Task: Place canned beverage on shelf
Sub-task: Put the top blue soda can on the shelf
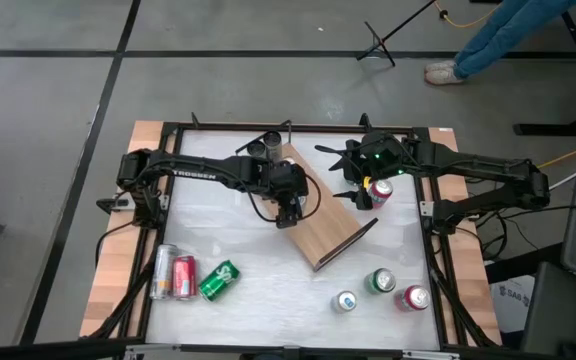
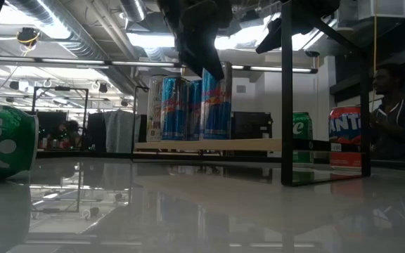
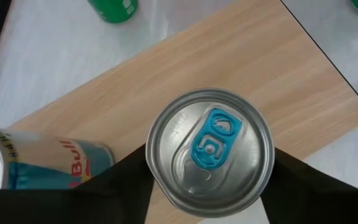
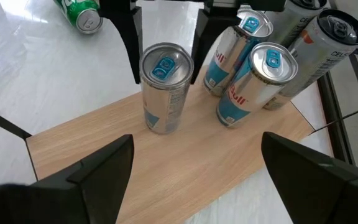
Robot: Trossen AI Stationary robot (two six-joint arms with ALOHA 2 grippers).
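The shelf (image 1: 333, 235) is a light-brown wooden board lying slantwise at the table's middle. A slim silver can with a blue tab (image 3: 210, 149) stands upright on it, also seen in the right wrist view (image 4: 163, 87). My left gripper (image 1: 288, 210) is over this can, shut on it. Two Red Bull cans (image 4: 247, 81) and grey cans (image 4: 319, 43) stand at the board's far end. My right gripper (image 1: 353, 190) is open and empty at the board's right side, next to a red can (image 1: 380, 190). My left gripper pinches the silver can's upper wall just under the rim (image 3: 157, 177) between its two fingers (image 4: 129, 43), one on each side. The fingers come from above, pointing down. The can is upright with its bottom (image 4: 161, 127) on the shelf board.
Three cans lie at the table's near left (image 1: 183, 277), among them a green one (image 1: 218, 280). Three cans stand at the near right (image 1: 380, 282). Black metal frame rails (image 1: 428, 200) edge the table. A person's legs (image 1: 498, 35) show beyond the far edge.
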